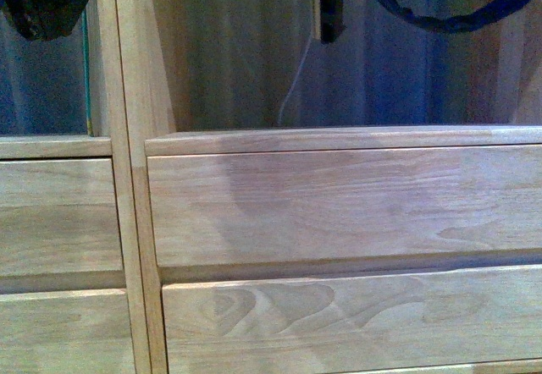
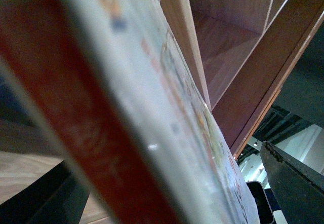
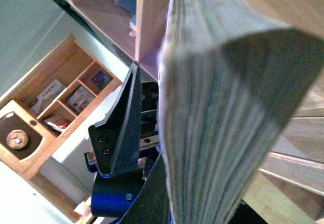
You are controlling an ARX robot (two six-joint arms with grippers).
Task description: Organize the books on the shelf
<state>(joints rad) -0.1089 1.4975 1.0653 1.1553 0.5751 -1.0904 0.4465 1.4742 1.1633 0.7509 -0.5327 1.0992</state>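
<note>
**A:** While the front camera sees mostly the drawer fronts of the light-wood bookcase [image 1: 339, 213], what sits in its compartments?

**B:** Little. A thin teal book edge [image 1: 85, 69] stands upright at the right edge of the left compartment's surface [image 1: 51, 146]. A white cord [image 1: 292, 86] shows in the middle one.

**A:** And the wrist cameras?

**B:** Only they show the other books. The right hand [image 3: 179, 57] clamps a pale-paged book [image 3: 202, 148], page edges toward the camera. At the left hand [image 2: 167, 183], a pale-covered paperback with a red spine block [image 2: 152, 107] lies between the fingers [image 2: 296, 183]. Its long axis runs toward the bookcase. Whether they grip it, I cannot tell.
</note>
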